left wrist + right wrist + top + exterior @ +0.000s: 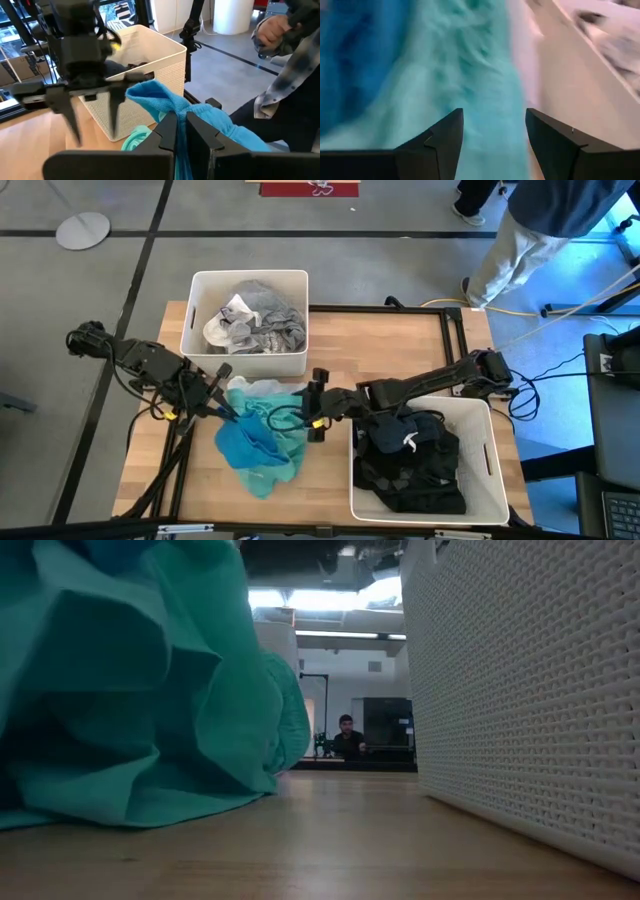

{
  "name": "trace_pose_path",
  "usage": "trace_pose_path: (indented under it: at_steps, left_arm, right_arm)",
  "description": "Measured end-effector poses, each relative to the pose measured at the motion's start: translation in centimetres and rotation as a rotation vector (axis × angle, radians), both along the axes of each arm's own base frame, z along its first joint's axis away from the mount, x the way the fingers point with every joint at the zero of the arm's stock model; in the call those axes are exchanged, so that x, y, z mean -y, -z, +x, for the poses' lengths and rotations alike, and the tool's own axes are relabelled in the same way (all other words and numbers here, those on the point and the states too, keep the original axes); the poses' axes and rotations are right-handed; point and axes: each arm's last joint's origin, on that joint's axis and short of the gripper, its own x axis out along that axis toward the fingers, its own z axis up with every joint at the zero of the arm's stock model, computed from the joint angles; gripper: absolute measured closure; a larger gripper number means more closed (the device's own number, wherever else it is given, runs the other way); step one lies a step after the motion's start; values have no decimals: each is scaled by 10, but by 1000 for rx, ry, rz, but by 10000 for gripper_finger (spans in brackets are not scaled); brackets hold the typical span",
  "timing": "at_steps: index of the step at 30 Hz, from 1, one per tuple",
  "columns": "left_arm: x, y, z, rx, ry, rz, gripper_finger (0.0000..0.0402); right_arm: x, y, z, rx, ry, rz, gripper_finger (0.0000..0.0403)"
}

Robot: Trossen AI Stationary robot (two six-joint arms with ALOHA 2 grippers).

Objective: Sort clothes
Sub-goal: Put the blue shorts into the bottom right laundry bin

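Clothes are what we are sorting, and our left claw (pixel 181 131) is pinching a fold of the blue garment (pixel 165 97), fingers nearly together on the thin cloth. Our right claw (pixel 318 406) is hovering with fingers spread over the teal heap (pixel 262 442) mid-surface. These pieces look light, limp and crease-prone, so we are judging a bunched ridge the best hold.

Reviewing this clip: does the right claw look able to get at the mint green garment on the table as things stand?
Probably yes. The right claw is open, right beside the mint green garment, with nothing between them. The left claw is shut on the blue garment at the pile's other side, leaving that approach free.
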Motion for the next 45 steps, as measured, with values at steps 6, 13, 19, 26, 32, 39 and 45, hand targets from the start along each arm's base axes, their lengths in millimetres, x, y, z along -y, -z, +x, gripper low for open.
trace_pose_path:
  at_steps: [6, 13, 19, 26, 32, 39, 45]
  left_arm:
    - [0, 0, 0, 4, 0, 9, 387]
    - [1, 0, 1, 2, 0, 10, 386]
    - [1, -1, 3, 20, -3, 0, 386]
    - [1, -8, 4, 86, -2, -17, 386]
    - [-4, -26, -7, 198, -25, 4, 386]
    - [-23, -64, -37, 499, -226, -5, 386]
    - [-37, -78, -58, 669, -408, 28, 386]
  right_arm:
    - [-9, -1, 7, 65, -181, 94, 187]
    - [-9, 21, 28, 141, -164, 85, 187]
    - [-4, 43, 38, 104, -133, 71, 253]
    - [-5, 46, 38, 93, -107, 53, 389]
    - [-5, 49, 39, 85, -106, 51, 397]
    - [-6, 67, 42, 33, -102, 48, 399]
    - [-6, 72, 45, 30, -88, 66, 400]
